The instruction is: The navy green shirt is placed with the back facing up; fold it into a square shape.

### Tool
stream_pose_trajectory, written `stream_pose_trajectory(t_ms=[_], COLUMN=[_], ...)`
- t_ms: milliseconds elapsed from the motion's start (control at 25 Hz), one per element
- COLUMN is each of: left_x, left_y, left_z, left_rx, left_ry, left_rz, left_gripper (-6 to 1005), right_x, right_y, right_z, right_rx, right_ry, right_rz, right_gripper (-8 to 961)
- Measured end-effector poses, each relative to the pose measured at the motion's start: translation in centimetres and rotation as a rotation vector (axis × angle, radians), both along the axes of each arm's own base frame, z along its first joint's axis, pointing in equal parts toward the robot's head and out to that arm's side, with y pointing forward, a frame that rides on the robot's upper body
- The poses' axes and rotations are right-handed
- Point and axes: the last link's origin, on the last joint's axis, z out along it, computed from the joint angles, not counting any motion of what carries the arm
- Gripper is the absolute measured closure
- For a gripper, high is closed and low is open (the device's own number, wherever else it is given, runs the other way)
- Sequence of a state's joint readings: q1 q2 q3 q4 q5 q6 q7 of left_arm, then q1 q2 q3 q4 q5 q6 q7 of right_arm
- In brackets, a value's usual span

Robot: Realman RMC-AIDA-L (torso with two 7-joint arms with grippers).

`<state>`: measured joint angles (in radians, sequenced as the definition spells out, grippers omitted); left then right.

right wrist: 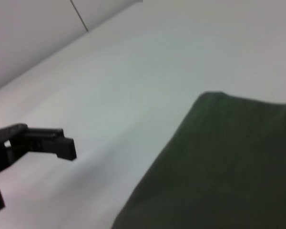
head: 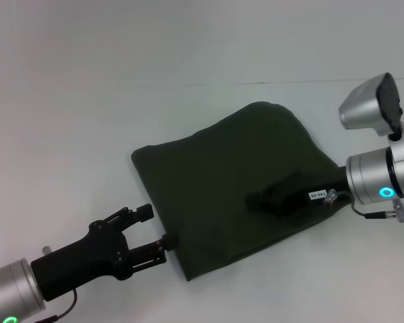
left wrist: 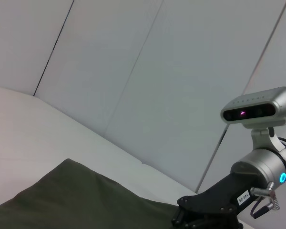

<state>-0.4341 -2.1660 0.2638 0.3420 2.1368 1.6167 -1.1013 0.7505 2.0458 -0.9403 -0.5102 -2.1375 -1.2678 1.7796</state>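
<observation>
White bench (head: 87, 101) fills the head view, meeting a pale panelled wall (left wrist: 148, 71) at its far edge. On it lies the navy green shirt (head: 215, 182), folded into a rough, tilted rectangle with its plain side up, near the middle of the bench and reaching toward the right edge; one far corner is rounded rather than square.

At the near left, the left gripper (head: 151, 232) sits just beside the shirt's near left edge, jaws spread fairly wide, with one fingertip (head: 169, 240) hovering well above the cloth's edge.

From the right edge the right gripper (head: 259, 200) reaches in over the shirt. Its black fingers blend into the dark fabric, so I cannot tell whether its shut jaws grip cloth; the left wrist view cuts them off at the frame's lower edge.

Nothing else stands on the bench — in the right wrist view only blurred cloth (right wrist: 229, 167) and the other arm's fingers (right wrist: 47, 143) appear.
</observation>
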Motion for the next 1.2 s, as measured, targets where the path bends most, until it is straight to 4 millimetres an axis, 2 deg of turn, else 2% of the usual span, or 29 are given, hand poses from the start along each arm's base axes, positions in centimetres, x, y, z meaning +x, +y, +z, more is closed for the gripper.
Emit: stream_pose_trajectory(t_ms=[200,560,1200], left_x=[-0.1,-0.2,-0.1], left_y=[0.0,0.1,0.3], left_z=[0.0,0.2,0.4], left_rx=[0.002,0.010,0.016], left_ry=[0.002,0.001,-0.004], left_rz=[0.001,0.008,0.014], left_gripper=[91,92,92], right_x=[0.6,2.1,5.1], right_y=[0.4,0.9,-0.2], right_z=[0.0,1.3,4.4], right_rx=[0.013,0.081,0.151], right_ry=[-0.048,-0.068,-0.074], right_rz=[-0.046,-0.111,-0.191], right_gripper=[954,954,952])
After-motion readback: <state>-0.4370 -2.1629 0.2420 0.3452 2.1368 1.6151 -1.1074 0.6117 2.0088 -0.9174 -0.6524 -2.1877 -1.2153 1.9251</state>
